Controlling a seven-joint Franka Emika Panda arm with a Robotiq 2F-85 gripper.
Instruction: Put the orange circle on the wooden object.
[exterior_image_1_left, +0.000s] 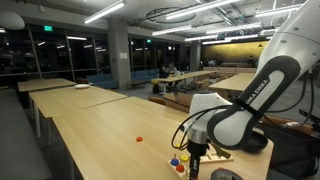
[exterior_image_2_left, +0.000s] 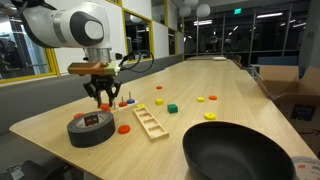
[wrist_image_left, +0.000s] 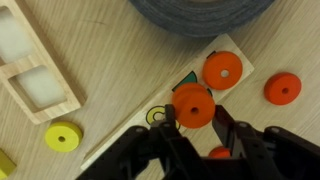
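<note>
In the wrist view my gripper (wrist_image_left: 195, 110) is shut on the orange circle (wrist_image_left: 193, 100), a small round disc with a centre hole, its two black fingers pressing on either side. It holds the disc over a printed peg board on the table. The wooden object (wrist_image_left: 55, 105), a pale board with white recesses, lies at the left edge of that view. In an exterior view the gripper (exterior_image_2_left: 104, 100) hangs just left of the board (exterior_image_2_left: 150, 122), beside a tape roll. The gripper also shows in an exterior view (exterior_image_1_left: 195, 152).
A grey tape roll (exterior_image_2_left: 90, 130) lies close to the gripper and shows in the wrist view (wrist_image_left: 200, 12). Other orange discs (wrist_image_left: 222, 70) (wrist_image_left: 283, 88) and a yellow disc (wrist_image_left: 63, 137) lie nearby. A black bowl (exterior_image_2_left: 240, 155) stands at the table's near end. Small coloured pieces (exterior_image_2_left: 172, 107) are scattered beyond the board.
</note>
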